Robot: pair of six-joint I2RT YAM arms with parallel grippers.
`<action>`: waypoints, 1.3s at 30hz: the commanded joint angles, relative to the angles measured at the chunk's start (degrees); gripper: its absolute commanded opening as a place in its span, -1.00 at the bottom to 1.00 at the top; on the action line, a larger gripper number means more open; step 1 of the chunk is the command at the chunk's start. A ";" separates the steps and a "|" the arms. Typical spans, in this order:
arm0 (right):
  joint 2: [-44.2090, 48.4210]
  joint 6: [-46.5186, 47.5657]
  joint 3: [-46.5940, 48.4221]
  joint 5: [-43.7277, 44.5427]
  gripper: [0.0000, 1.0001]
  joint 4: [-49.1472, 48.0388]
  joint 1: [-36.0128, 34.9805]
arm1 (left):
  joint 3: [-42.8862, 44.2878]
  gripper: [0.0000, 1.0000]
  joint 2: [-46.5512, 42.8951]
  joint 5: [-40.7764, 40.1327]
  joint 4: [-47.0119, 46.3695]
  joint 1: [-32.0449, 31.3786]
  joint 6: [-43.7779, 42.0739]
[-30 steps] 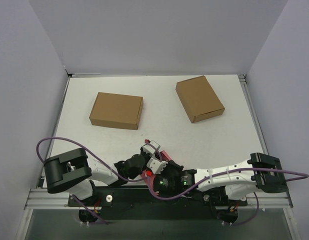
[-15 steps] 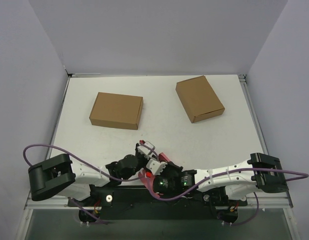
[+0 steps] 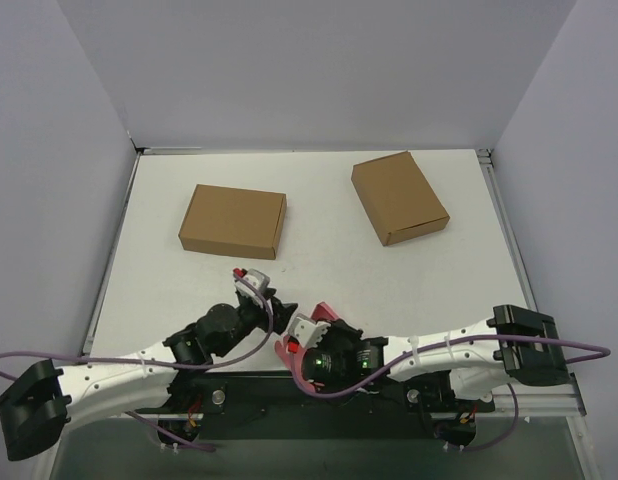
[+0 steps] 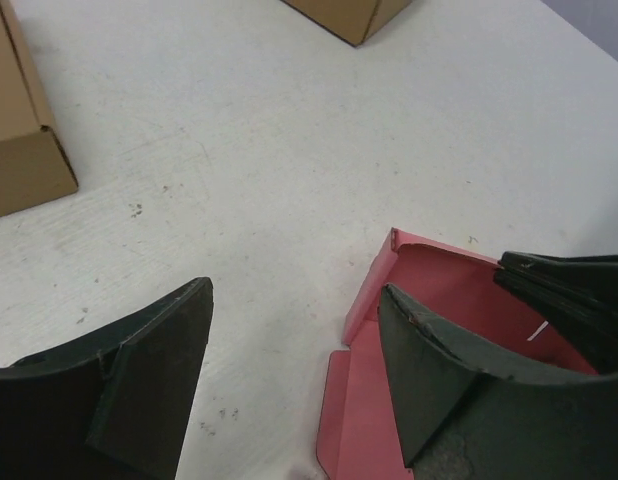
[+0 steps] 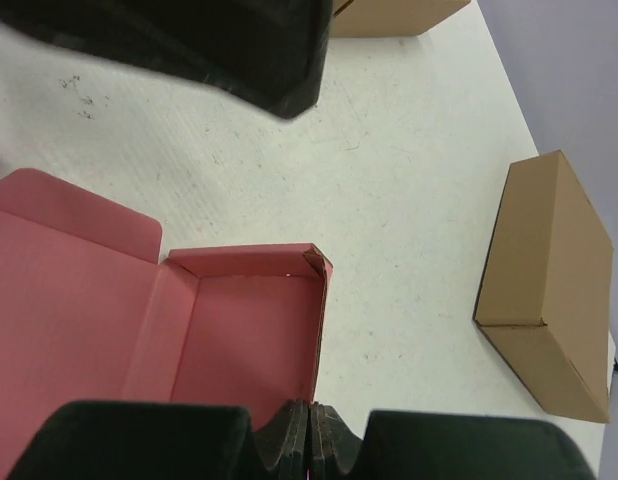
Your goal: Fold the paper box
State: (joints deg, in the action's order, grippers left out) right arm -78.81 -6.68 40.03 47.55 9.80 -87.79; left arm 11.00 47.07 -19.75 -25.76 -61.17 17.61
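Note:
The pink paper box (image 5: 244,345) lies partly folded near the table's front edge, with its far and right walls standing and a flat flap at its left. It also shows in the left wrist view (image 4: 434,285), and only as small pink bits in the top view (image 3: 325,312). My right gripper (image 5: 311,432) is shut on the box's right wall, and in the top view (image 3: 309,336) it covers most of the box. My left gripper (image 4: 297,292) is open and empty just left of the box, over bare table, and also shows in the top view (image 3: 273,298).
Two larger closed brown cardboard boxes sit further back, one at the left (image 3: 233,221) and one at the right (image 3: 399,197). The right one also shows in the right wrist view (image 5: 544,285). White walls enclose the table on three sides.
My left arm has stretched out low to the left, and its gripper has drawn back from the pink box to the left. My right gripper has stayed on the box.

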 commanded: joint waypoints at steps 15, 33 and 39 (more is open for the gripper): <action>-2.06 1.86 8.48 0.96 0.44 -0.23 0.17 | 10.87 0.54 1.62 19.66 12.31 17.13 12.19; 21.49 -67.04 3.84 -5.89 0.46 20.43 5.61 | 14.39 0.54 13.22 32.05 5.55 17.22 15.97; 31.25 -78.83 -7.15 -6.41 0.36 20.08 5.96 | 15.10 0.54 16.99 33.63 1.42 17.22 16.85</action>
State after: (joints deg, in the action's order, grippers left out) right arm -51.86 -72.10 37.26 41.19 27.75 -82.13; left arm 22.90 61.89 11.18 -17.65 -44.16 33.26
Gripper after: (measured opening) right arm 0.694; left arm 0.769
